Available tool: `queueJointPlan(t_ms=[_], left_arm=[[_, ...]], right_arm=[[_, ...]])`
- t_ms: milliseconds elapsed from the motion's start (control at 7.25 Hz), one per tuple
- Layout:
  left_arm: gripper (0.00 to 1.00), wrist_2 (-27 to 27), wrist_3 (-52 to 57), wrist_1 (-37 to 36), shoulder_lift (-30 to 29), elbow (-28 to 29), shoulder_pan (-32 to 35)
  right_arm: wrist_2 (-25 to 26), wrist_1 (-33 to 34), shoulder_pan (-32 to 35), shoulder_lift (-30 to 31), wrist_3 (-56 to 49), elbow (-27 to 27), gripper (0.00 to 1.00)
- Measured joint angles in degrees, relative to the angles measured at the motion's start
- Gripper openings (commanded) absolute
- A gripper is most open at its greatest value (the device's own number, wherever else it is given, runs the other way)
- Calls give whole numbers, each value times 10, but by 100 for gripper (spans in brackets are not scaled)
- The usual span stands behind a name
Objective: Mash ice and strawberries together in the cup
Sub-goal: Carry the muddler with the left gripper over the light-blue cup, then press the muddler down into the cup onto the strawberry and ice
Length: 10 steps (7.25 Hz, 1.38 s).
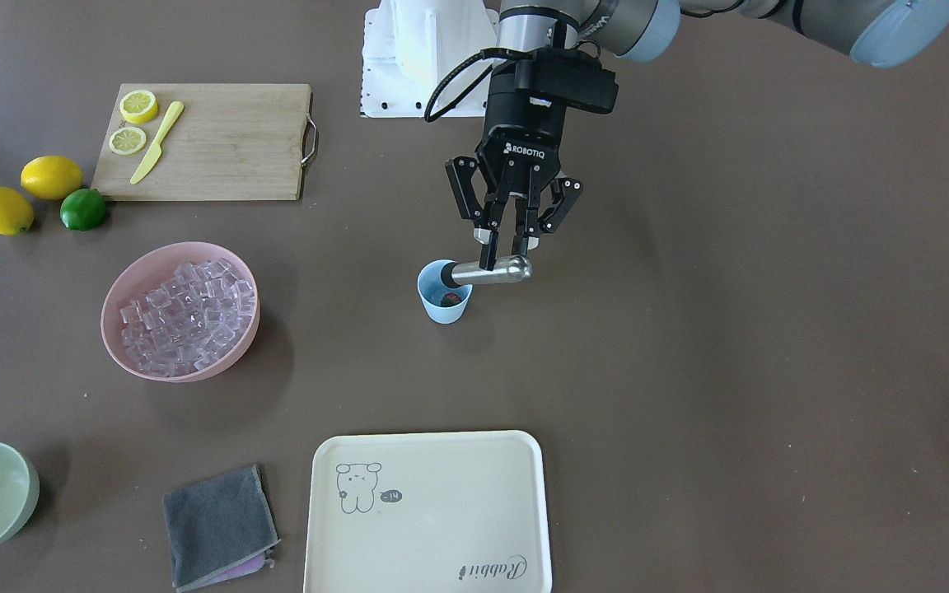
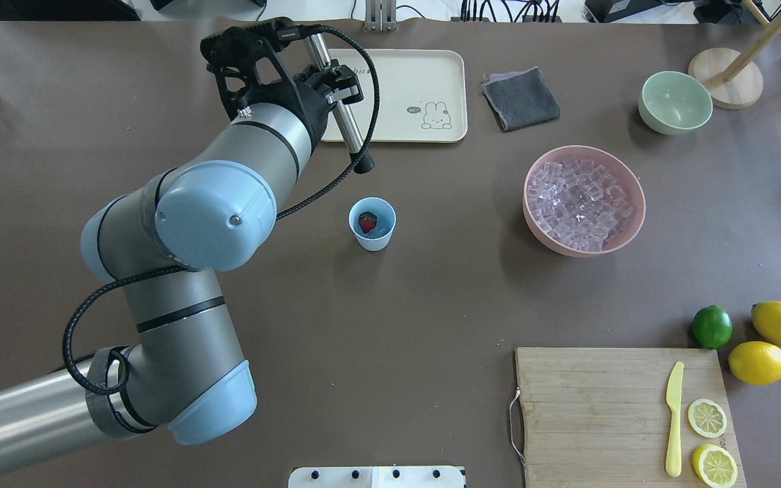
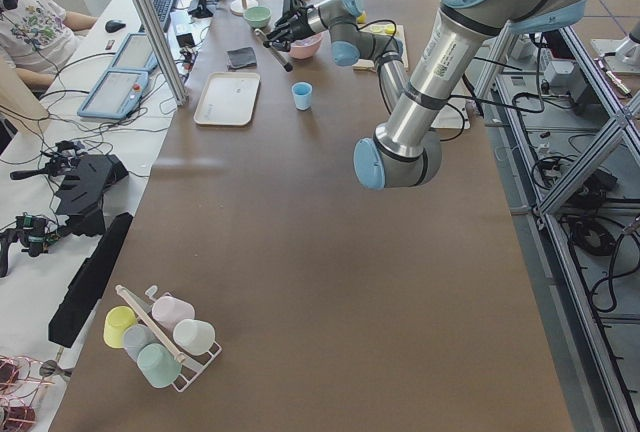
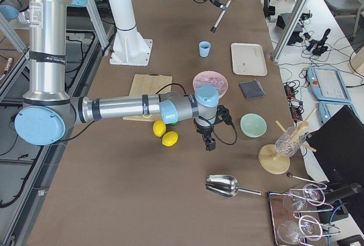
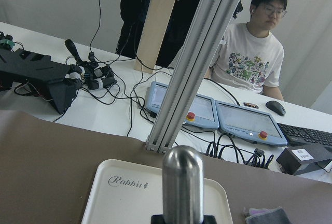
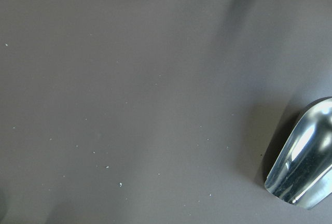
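Overhead, the strawberry (image 2: 367, 221) lies in the cup (image 2: 371, 234) on the worktop (image 2: 431, 305); the front view partly hides it behind the muddler (image 1: 495, 270); ice (image 2: 577, 203) fills the pink bowl (image 2: 535, 227); the left gripper's (image 1: 503, 257) fingers (image 1: 490, 247) pinch the muddler; the right gripper is open and empty.

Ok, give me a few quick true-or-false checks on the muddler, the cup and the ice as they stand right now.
1. The left tool grips the metal muddler. True.
2. The cup is empty. False: a strawberry lies in it.
3. The ice is heaped in the pink bowl. True.
4. The muddler's tip is pressed down into the cup. False: it hangs in the air, clear of the cup.
5. The knife lies beside the cup. False: it lies on the cutting board.
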<state>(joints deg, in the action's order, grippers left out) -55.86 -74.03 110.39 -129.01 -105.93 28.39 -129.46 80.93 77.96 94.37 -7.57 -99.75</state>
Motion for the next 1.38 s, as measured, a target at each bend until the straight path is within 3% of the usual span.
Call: queueJointPlan(t_ms=[690, 1379], left_arm=[[0, 86, 3, 1, 23, -1, -67], [0, 111, 0, 6, 21, 33, -99]], right_arm=[[1, 4, 0, 4, 0, -4, 99], [3, 4, 0, 9, -1, -3, 99]])
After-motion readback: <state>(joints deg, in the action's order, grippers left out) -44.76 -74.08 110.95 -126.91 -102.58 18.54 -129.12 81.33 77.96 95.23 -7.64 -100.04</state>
